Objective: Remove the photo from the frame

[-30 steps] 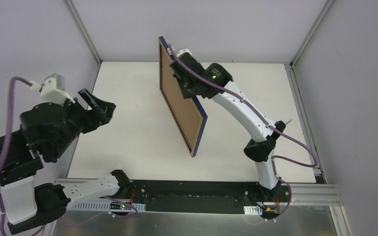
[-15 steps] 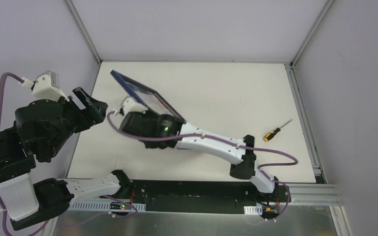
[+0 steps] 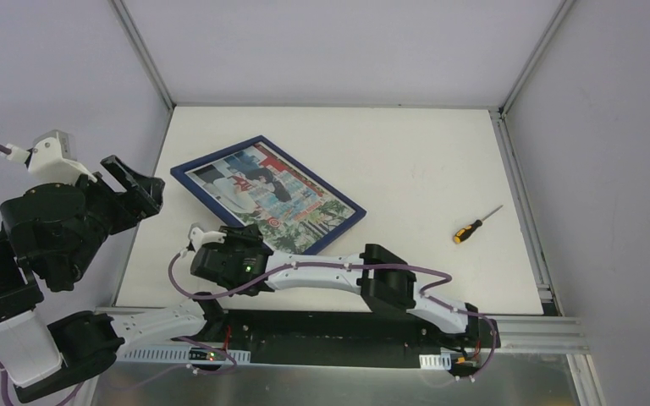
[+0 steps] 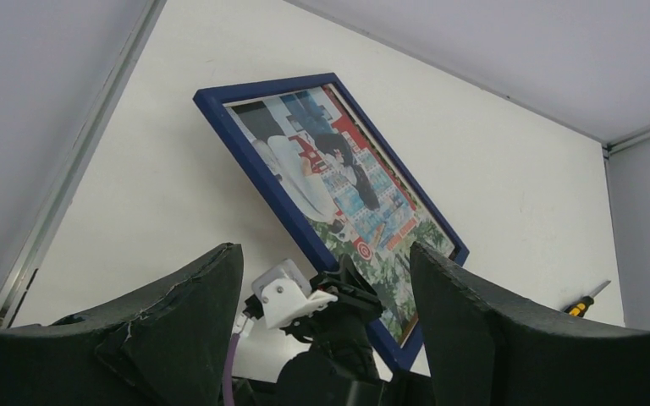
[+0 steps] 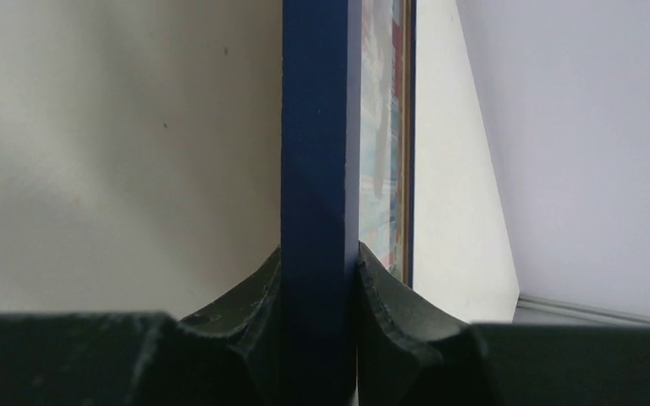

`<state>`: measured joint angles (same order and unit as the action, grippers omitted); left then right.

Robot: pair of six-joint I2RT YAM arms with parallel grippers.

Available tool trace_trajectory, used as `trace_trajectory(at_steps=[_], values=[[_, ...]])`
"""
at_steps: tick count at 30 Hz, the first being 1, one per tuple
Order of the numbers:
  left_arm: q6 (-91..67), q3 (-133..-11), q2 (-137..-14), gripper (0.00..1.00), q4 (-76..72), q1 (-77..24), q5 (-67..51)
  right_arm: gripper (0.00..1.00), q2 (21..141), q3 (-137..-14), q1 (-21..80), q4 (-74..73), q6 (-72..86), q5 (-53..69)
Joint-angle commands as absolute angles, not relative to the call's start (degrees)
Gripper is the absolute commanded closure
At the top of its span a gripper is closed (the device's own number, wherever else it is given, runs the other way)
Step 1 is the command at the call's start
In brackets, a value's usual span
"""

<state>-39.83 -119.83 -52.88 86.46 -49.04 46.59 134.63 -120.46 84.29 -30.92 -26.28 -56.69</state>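
On the white table (image 3: 423, 161), toward the left, is the frame (image 3: 217, 152). It is a big flat rectangle with a thin dark blue border and sharp corners. It is turned so one corner points far and one points near. The picture side faces up.

The photo (image 3: 262, 190) is inside the frame. It is thin paper with lots of colours: red, blue, white and green leaves.

The right gripper (image 3: 250, 233) reaches across from the right and has the near-left edge of the frame. In the right wrist view its two dark fingers (image 5: 254, 296) press on both sides of the blue edge (image 5: 317, 169), with no gap. A thin strip of the photo (image 5: 381, 144) shows beside that edge. The frame does not lie flat but is lifted on that side.

The left gripper (image 3: 141, 179) hangs over the left edge of the table, near the frame's left corner but not touching it. Its black jaws are wide apart and hold nothing.

A small screwdriver (image 3: 476, 223) with an orange and black handle lies well apart, near the right edge. Between it and the frame the table is smooth and white. Grey metal rails run along the table's sides.
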Motion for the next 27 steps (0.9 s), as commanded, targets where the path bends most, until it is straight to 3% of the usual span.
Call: trace_trajectory(at_steps=[1,14,27], values=[[-36.6,-120.5,-55.4,0.27,86.8,-48.7,47.3,1.0,139.3,-123.9,83.2,-14.9,-28.0,-48.0],[-37.3,-119.3,-56.2,0.27,86.9,-48.7,44.0,1.0,155.0,-139.0,78.4,-3.5,-34.8,-42.1],[-39.7,-119.1,-56.6,0.27,88.2,-48.7,42.3,1.0,158.3,-143.9,77.7,-2.4,-32.1,-35.9]])
